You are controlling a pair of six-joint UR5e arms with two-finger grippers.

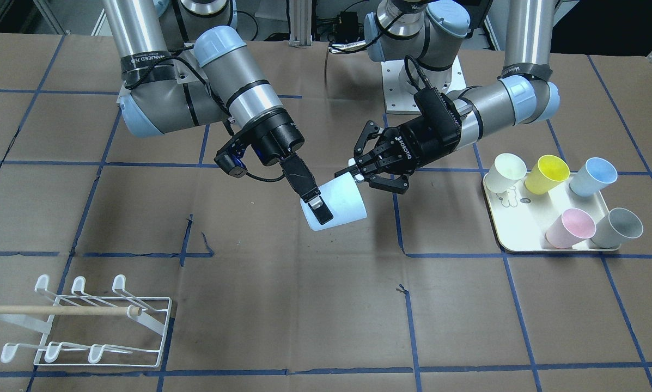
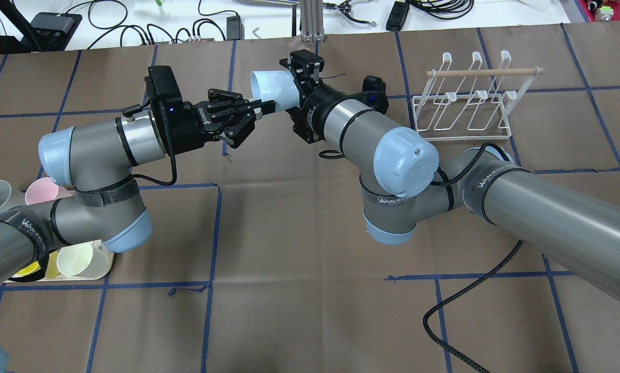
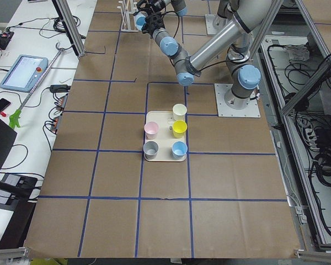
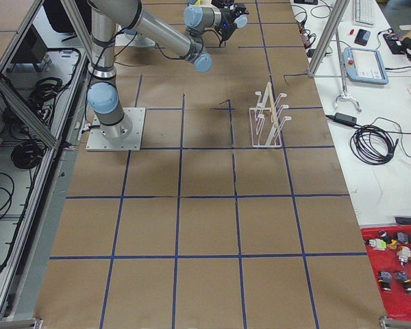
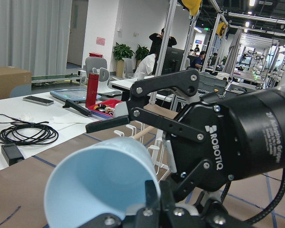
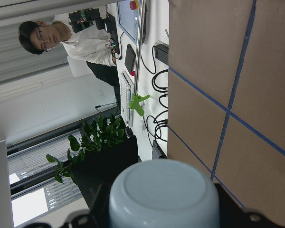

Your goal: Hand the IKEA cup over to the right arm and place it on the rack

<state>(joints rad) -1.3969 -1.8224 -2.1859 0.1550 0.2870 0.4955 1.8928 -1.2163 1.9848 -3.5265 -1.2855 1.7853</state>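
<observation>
The pale blue IKEA cup (image 1: pixel 345 204) hangs on its side above the table's middle, between both arms. My right gripper (image 1: pixel 319 209) is open around its body near the base. The right wrist view shows the cup's base (image 6: pixel 164 194) with a black finger on either side. My left gripper (image 1: pixel 360 170) sits at the cup's mouth with its fingers shut on its wall. In the left wrist view my right gripper's upper finger (image 5: pixel 109 124) stands clear above the rim of the cup (image 5: pixel 95 185). The white wire rack (image 1: pixel 86 321) with its wooden dowel stands far off, on the right arm's side.
A cream tray (image 1: pixel 522 239) on the left arm's side holds several cups: white, yellow, blue, pink and grey. Brown table cover with blue tape lines. A black cable (image 2: pixel 465 290) trails on the table by the right arm's base.
</observation>
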